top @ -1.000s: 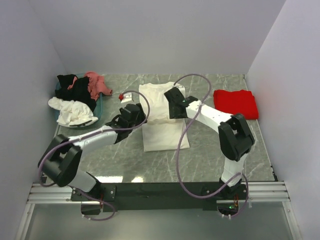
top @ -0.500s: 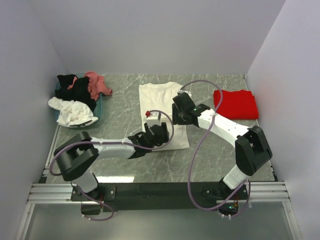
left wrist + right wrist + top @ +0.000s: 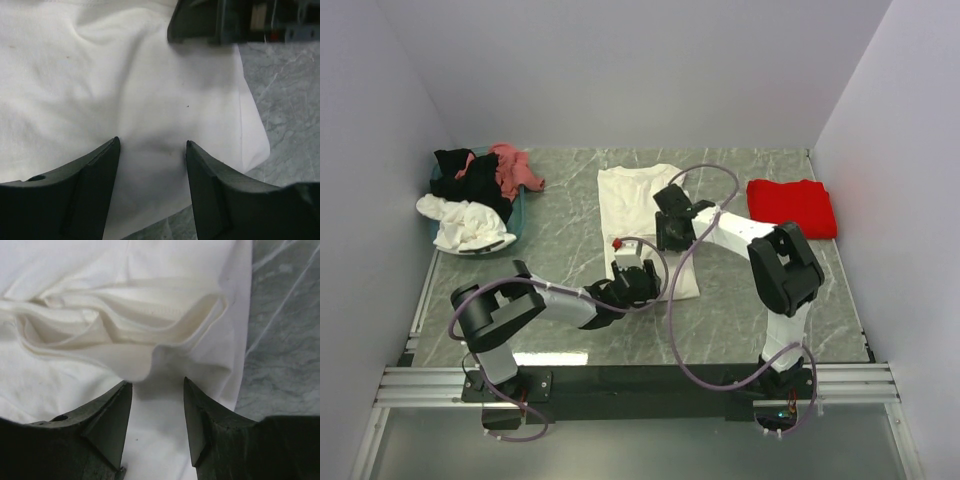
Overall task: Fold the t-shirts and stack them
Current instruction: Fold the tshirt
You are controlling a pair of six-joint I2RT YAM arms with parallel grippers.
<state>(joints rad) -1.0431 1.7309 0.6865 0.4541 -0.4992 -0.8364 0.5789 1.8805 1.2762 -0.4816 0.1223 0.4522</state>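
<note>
table (image 3: 740, 300): grey marble | cream shirt (image 3: 630, 200): centre, part folded, cable (image 3: 678, 272) crossing its lower corner | shirt pile (image 3: 470, 195): basket (image 3: 520, 212), far left | red shirt (image 3: 792, 207): folded, right | left gripper (image 3: 152, 142): open over cream hem | right gripper (image 3: 157, 382): open at cream fold

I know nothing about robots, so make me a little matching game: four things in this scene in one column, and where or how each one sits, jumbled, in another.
Column 1
1. cream t-shirt
2. red t-shirt
3. black, pink and white shirts
4. left gripper

Column 2
A. folded, on the right
B. heaped at the far left
C. open over the cream t-shirt
D. spread out in the middle

Pairs: 1-D, 2-A, 3-B, 4-C
</note>
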